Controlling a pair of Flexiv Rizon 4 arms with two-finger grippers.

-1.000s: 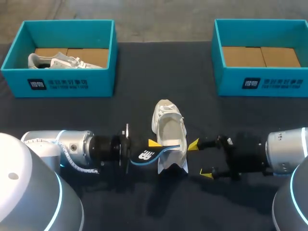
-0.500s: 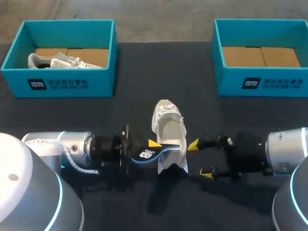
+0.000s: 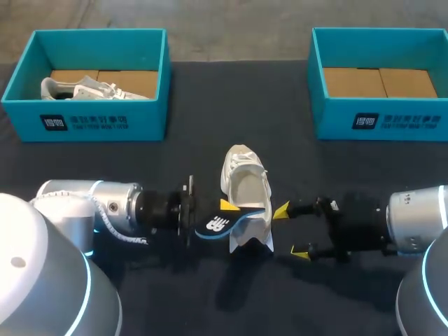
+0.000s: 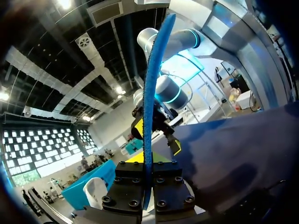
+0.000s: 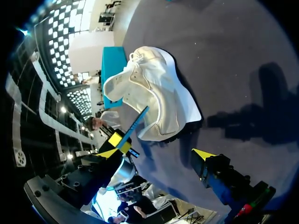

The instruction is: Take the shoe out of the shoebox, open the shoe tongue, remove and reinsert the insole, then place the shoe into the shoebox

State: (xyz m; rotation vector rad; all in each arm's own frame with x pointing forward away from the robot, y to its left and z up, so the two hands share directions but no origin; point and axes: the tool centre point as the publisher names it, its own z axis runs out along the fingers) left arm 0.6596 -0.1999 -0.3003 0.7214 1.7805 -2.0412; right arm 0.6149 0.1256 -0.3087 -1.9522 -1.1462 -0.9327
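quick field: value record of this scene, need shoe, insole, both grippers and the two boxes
shoe: white shoe lying on the dark table between the boxes, in neither
insole: blue insole out of the shoe, its far end over the shoe's opening
left gripper: shut on the blue insole
right gripper: fingers open, holding nothing, beside the shoe's heel end
left shoebox: holds a second white shoe
right shoebox: no shoe inside, only its brown floor shows

Left arm (image 3: pixel 105 210) has jaws clamped; right arm (image 3: pixel 413 220) has jaws spread.
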